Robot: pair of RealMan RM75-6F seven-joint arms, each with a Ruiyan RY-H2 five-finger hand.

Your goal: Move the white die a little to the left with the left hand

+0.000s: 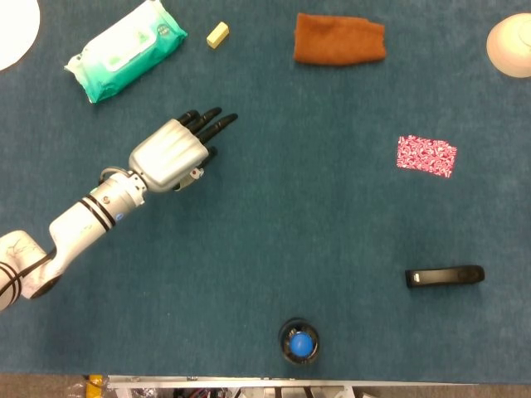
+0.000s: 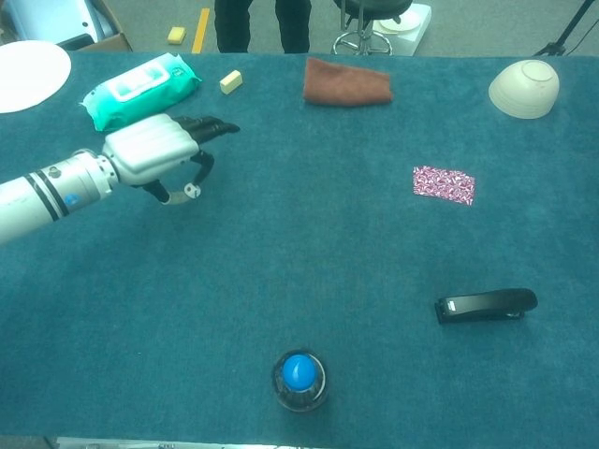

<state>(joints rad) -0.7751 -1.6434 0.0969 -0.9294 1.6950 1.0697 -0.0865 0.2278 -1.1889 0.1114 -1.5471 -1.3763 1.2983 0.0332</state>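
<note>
The white die (image 2: pixel 191 191) is small and sits under my left hand (image 2: pixel 150 150), pinched between the thumb and a finger. In the head view only a sliver of the die (image 1: pixel 197 172) shows below the left hand (image 1: pixel 170 153). The other dark fingers (image 1: pixel 211 123) stretch out toward the upper right, palm down over the blue table cloth. The white forearm runs off to the lower left. My right hand is in neither view.
A green wipes pack (image 1: pixel 124 50) and a yellow block (image 1: pixel 217 35) lie beyond the hand. Further off are a white plate (image 2: pixel 28 75), orange cloth (image 1: pixel 338 39), bowl (image 2: pixel 524 89), pink packet (image 1: pixel 426 155), black stapler (image 1: pixel 444 276) and blue-capped bottle (image 1: pixel 299 342).
</note>
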